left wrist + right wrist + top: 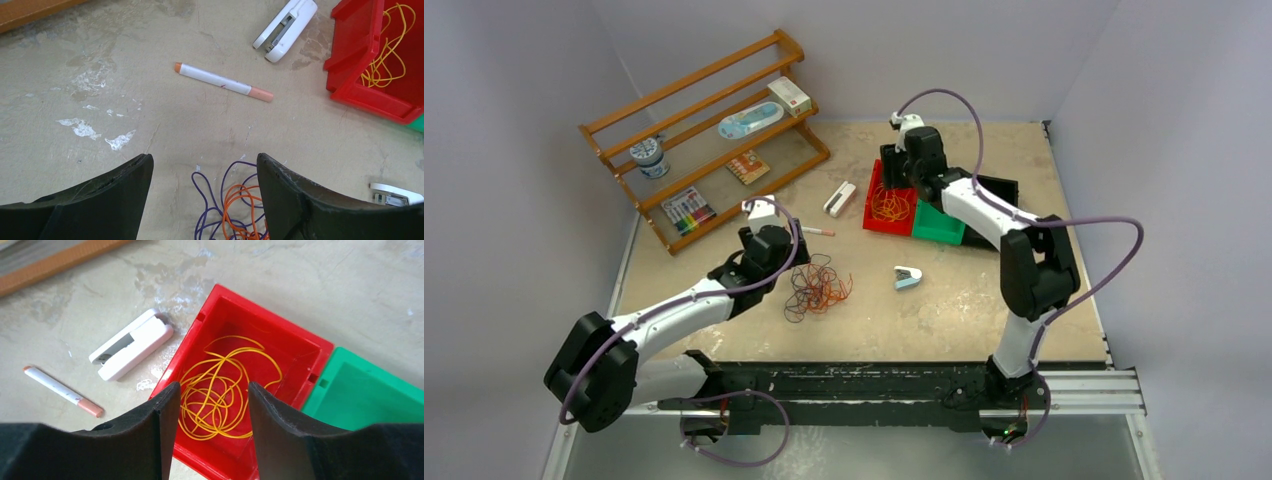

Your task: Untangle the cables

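Note:
A loose tangle of cables (817, 285), orange and dark, lies on the table in front of the left arm. In the left wrist view its purple and orange loops (235, 205) reach up between my fingers from the bottom edge. My left gripper (782, 258) (204, 157) hangs over the tangle's far-left edge, open and holding nothing. A single yellow-orange cable (890, 205) (225, 390) lies coiled inside the red bin (871, 222) (300, 345). My right gripper (902, 182) (212, 386) hovers above that bin, open, with nothing between its fingers.
A green bin (940, 225) (365, 395) touches the red bin's right side. A white stapler-like device (840, 199) (286, 29) and a white pen (816, 231) (223, 82) lie between the bins and the wooden rack (704, 140). A small white-blue item (908, 277) sits right of the tangle.

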`<action>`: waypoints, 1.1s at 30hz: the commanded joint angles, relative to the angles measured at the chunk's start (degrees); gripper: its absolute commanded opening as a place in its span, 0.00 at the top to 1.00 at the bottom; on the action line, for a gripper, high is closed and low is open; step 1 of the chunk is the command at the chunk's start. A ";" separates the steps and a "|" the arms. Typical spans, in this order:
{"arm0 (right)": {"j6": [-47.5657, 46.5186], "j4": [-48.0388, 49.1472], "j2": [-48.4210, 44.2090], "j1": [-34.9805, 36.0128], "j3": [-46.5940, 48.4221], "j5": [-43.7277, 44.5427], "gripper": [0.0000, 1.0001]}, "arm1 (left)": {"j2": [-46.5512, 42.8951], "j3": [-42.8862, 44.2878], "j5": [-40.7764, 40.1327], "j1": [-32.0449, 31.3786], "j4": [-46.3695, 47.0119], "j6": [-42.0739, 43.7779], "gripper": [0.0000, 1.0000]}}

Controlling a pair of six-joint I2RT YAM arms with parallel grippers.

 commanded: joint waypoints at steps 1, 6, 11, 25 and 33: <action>-1.20 0.12 -5.56 0.11 -0.68 2.32 0.45 | -1.79 3.20 0.09 0.27 -1.37 -0.23 0.25; -3.14 0.88 -11.90 0.28 -5.17 -4.47 0.44 | -2.00 3.03 5.51 0.27 -2.73 -0.69 0.25; 2.76 4.14 -18.78 2.57 -13.51 -13.52 0.45 | -0.63 1.05 12.73 0.26 -2.00 -0.78 0.27; 10.00 8.09 -20.00 13.23 -24.62 -14.31 0.44 | 5.44 1.07 18.31 0.17 -4.30 0.05 0.32; 9.72 7.82 -19.55 13.18 -24.79 -12.24 0.44 | 11.97 6.13 19.58 0.17 -4.15 3.53 0.69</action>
